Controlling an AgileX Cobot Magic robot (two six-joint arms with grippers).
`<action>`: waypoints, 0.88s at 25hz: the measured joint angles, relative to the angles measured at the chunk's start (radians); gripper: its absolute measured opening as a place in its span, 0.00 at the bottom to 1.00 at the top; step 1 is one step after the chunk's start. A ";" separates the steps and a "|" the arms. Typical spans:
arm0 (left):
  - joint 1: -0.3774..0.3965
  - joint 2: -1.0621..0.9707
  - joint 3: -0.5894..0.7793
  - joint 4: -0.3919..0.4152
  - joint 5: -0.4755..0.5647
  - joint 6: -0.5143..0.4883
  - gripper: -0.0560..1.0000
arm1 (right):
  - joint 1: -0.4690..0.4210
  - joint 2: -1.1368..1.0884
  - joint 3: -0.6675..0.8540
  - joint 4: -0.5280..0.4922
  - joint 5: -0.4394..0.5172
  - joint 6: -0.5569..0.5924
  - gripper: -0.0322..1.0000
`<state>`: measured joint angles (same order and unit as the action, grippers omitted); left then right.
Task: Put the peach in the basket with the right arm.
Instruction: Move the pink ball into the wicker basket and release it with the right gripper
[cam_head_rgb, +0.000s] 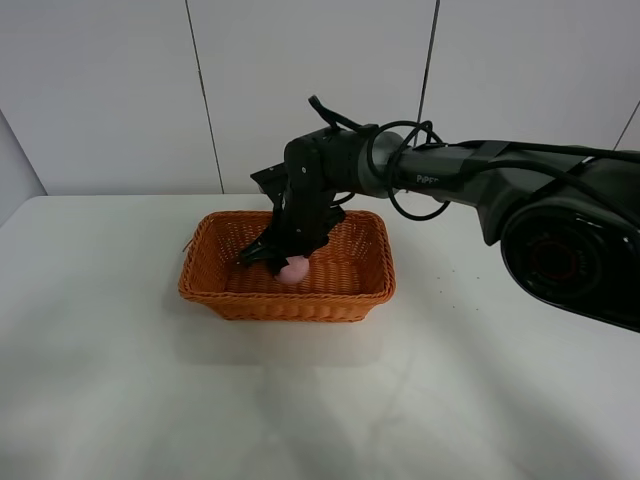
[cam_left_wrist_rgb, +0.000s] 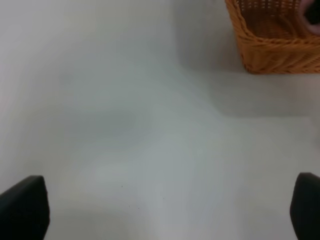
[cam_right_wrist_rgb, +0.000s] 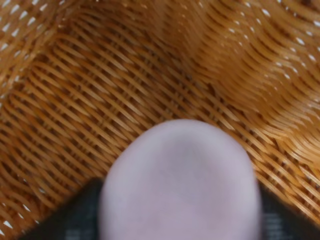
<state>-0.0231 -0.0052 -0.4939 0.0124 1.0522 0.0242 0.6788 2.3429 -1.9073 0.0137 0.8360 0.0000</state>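
The orange-brown wicker basket (cam_head_rgb: 350, 290) stands mid-table. The black right arm (cam_head_rgb: 470, 170) reaches from the right and bends down into it. Its gripper (cam_head_rgb: 288, 262) is inside the basket, shut on the pale-pink peach (cam_head_rgb: 295, 269), low over the woven floor. In the right wrist view the peach (cam_right_wrist_rgb: 180, 185) fills the lower frame between dark fingers (cam_right_wrist_rgb: 82, 210), with the basket weave (cam_right_wrist_rgb: 100, 90) close behind it. The left gripper (cam_left_wrist_rgb: 160, 210) is open over bare table, its two black fingertips (cam_left_wrist_rgb: 22, 207) wide apart; a corner of the basket (cam_left_wrist_rgb: 270, 47) shows ahead of it.
White table (cam_head_rgb: 120, 380) all around the basket, with a white panelled wall behind. The right arm's large base joint (cam_head_rgb: 575, 245) sits at the right edge with loose black cables (cam_head_rgb: 400, 140) looping above the wrist.
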 joint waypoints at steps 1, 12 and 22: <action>0.000 0.000 0.000 0.000 0.000 0.000 0.99 | 0.000 0.000 0.000 0.000 0.000 0.007 0.59; 0.000 0.000 0.000 0.000 0.000 0.000 0.99 | -0.001 -0.026 -0.236 -0.003 0.213 0.018 0.66; 0.000 0.000 0.000 0.000 0.000 0.000 0.99 | -0.057 -0.038 -0.410 -0.014 0.379 0.019 0.66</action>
<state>-0.0231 -0.0052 -0.4939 0.0124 1.0522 0.0242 0.6216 2.3049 -2.3173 0.0000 1.2145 0.0185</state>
